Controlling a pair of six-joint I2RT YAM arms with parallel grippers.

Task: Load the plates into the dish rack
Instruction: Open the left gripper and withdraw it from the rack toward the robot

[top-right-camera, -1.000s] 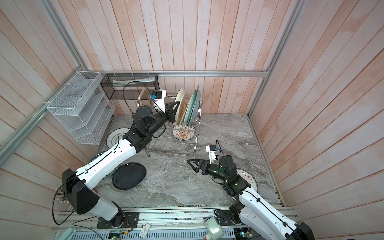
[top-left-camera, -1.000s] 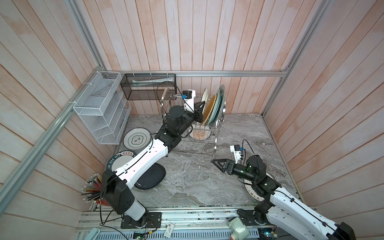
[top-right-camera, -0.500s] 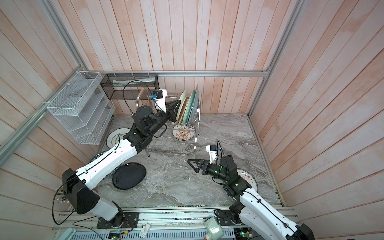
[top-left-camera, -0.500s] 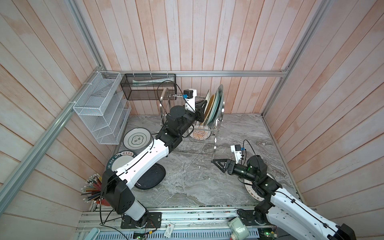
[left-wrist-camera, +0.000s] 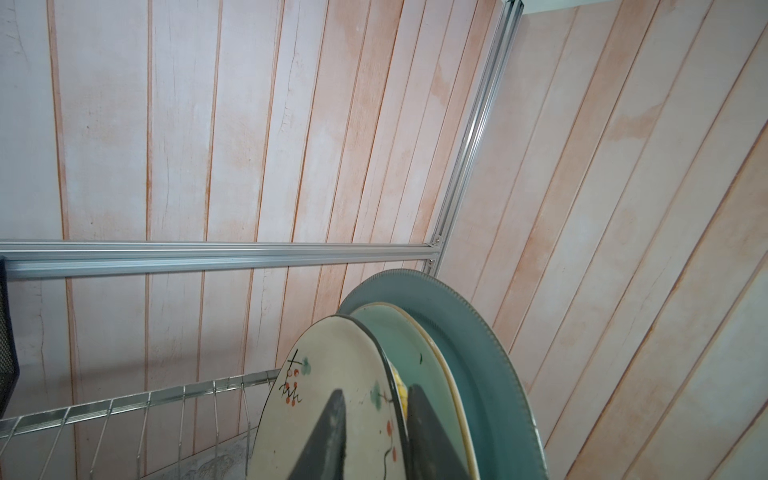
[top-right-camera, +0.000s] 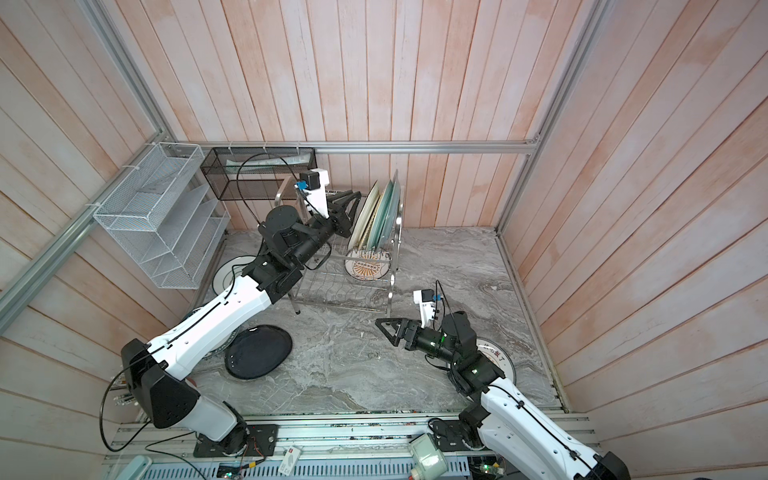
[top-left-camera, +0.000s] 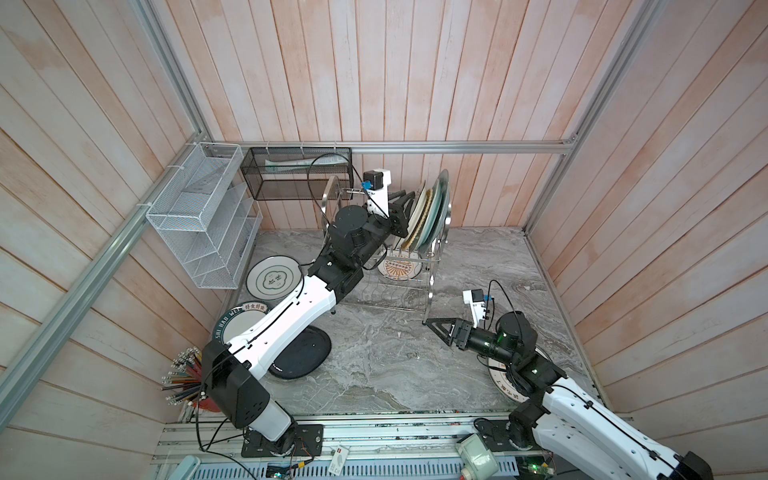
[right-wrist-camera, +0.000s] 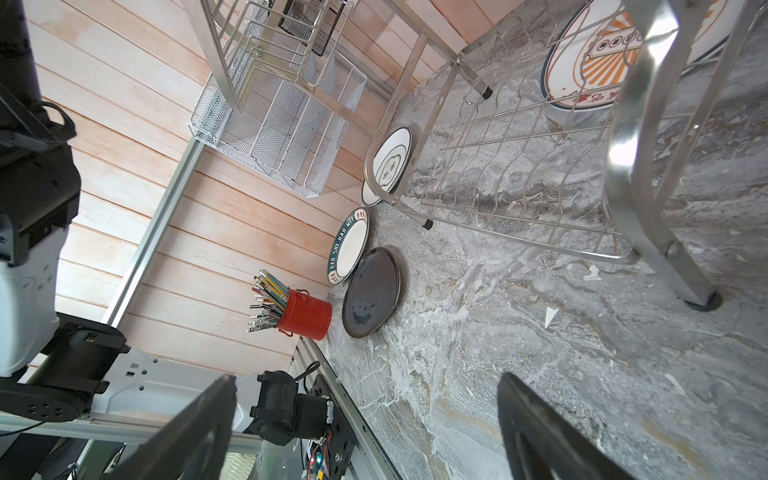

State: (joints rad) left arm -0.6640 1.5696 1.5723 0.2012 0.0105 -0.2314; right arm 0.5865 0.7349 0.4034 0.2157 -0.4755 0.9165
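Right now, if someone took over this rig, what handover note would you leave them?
Left gripper: jaws parted astride the cream floral plate's rim.
Right gripper: open, empty, above the table.
Done: that plate, a pale green plate and a grey-blue plate stand upright in the dish rack's top tier; an orange-sunburst plate lies flat below.
Left: green-ringed plate, lettered plate and black plate on the table; a second lettered plate under the right arm.

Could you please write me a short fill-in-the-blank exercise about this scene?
The left tool straddles the rim of the floral plate in the ____ tier of the dish rack.
The right tool is ____ and holds nothing.
The pencils stand in a ____ cup.
The black plate lies flat on the ____.
Missing: upper; open; red; table.
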